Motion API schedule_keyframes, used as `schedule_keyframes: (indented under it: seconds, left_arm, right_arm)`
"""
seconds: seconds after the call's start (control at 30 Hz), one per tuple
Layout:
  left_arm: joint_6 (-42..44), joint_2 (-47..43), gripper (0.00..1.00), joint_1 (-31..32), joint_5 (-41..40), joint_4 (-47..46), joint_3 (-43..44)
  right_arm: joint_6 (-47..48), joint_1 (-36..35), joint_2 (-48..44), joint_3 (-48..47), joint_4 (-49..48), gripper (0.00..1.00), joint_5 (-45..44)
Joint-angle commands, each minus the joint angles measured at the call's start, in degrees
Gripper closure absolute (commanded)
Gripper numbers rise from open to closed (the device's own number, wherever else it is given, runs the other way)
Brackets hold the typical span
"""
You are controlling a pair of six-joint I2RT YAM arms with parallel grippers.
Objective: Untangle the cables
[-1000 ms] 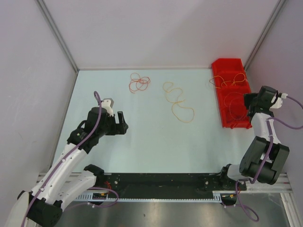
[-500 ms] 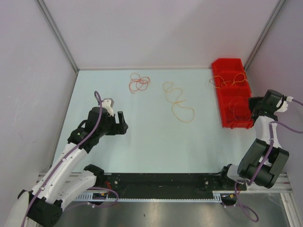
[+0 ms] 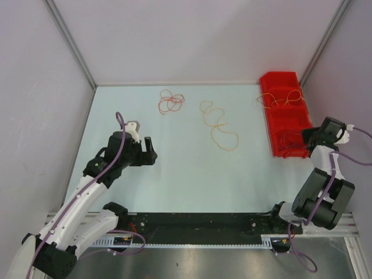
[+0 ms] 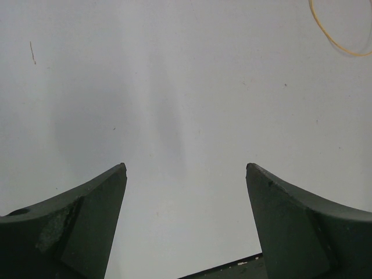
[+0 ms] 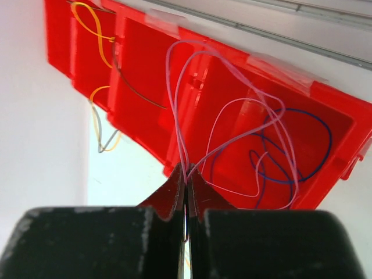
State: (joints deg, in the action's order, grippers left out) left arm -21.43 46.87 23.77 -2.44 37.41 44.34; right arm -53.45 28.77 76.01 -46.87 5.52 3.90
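Observation:
My right gripper point(image 5: 187, 174) is shut on a thin pink cable point(image 5: 232, 107) whose loops hang over the near compartment of the red bin point(image 5: 145, 70). A dark blue cable point(image 5: 311, 148) lies in that compartment, mixed with the pink loops. An orange-yellow cable point(image 5: 93, 29) drapes over the bin's farther compartments. In the top view the right gripper point(image 3: 305, 138) sits at the bin's near end. A red cable point(image 3: 171, 102) and an orange-yellow cable point(image 3: 220, 125) lie on the table. My left gripper point(image 3: 152, 150) is open over bare table, its jaws wide apart point(image 4: 186, 170).
The red bin point(image 3: 278, 125) stands along the table's right side by the right wall. Grey walls close in the back, left and right. A black rail point(image 3: 197, 224) runs along the near edge between the arm bases.
The right gripper has drawn back toward the near right, keeping the pink cable pinched. The left arm has not moved.

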Motion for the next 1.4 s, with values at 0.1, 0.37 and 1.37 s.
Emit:
schedule_keyframes:
  seconds: [0.1,0.37,1.37]
  left_arm:
    - [0.0,-0.4,0.11,0.2,-0.6,-0.9,0.2]
    - [-0.1,-0.6,0.11,0.2,-0.7,-0.8,0.2]
    - [0.0,-1.6,0.11,0.3,-0.6,-0.8,0.1]
  right_arm:
    - [1.9,-2.0,5.7,-0.1,-3.5,1.00,-0.1]
    - [2.0,-2.9,9.4,-0.1,-7.3,1.00,2.8]
    - [7.0,5.8,-5.5,-7.0,12.0,0.17,13.3]
